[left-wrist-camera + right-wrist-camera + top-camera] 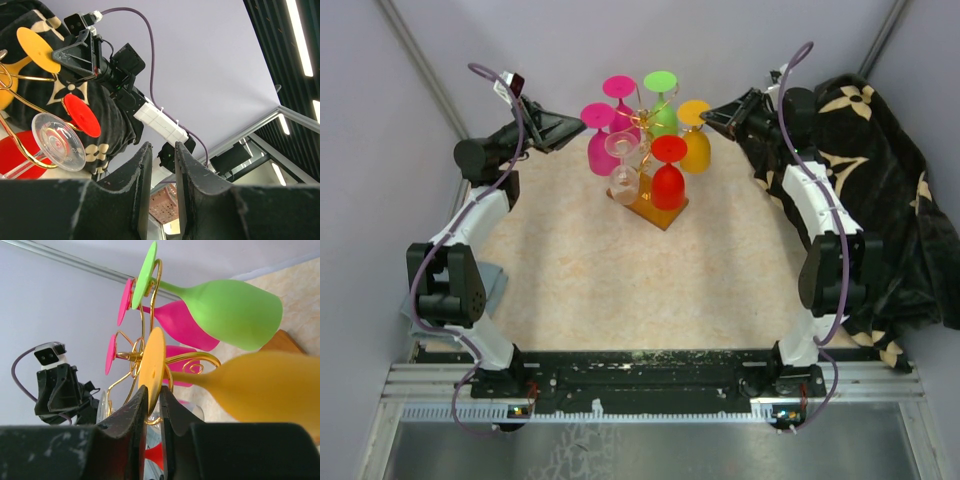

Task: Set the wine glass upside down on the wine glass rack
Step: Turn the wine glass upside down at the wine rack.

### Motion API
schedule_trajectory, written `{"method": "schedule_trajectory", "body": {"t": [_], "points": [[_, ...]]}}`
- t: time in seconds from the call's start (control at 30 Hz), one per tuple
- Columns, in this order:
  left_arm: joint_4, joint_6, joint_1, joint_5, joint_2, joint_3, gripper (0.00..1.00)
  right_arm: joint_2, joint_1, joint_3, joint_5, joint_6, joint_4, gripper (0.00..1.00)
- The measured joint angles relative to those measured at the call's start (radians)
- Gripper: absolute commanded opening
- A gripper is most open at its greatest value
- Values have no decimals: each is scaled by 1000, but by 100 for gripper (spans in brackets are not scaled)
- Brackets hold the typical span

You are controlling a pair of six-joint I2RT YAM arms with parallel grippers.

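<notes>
While yellow glass (270, 385) hangs on rack (653, 212), right tool (153, 391) straddles its foot (grip unclear); left tool (163, 150) parted

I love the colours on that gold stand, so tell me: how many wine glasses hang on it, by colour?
Magenta wine glasses: 2
Green wine glass: 1
Yellow wine glass: 1
Red wine glass: 1
Clear wine glass: 1
Total: 6
</notes>
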Motion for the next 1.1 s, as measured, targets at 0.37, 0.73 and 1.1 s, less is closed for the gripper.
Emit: {"method": "schedule_trajectory", "body": {"t": [0.37,0.73,1.1], "points": [[-24,31,0,7,0,3,31,1,-17,-29,-4,11,62,30],[-101,94,0,21,0,12,32,0,-73,-74,-13,13,66,35],[-187,163,0,38,0,42,38,-8,-93,-100,-23,14,80,52]]}}
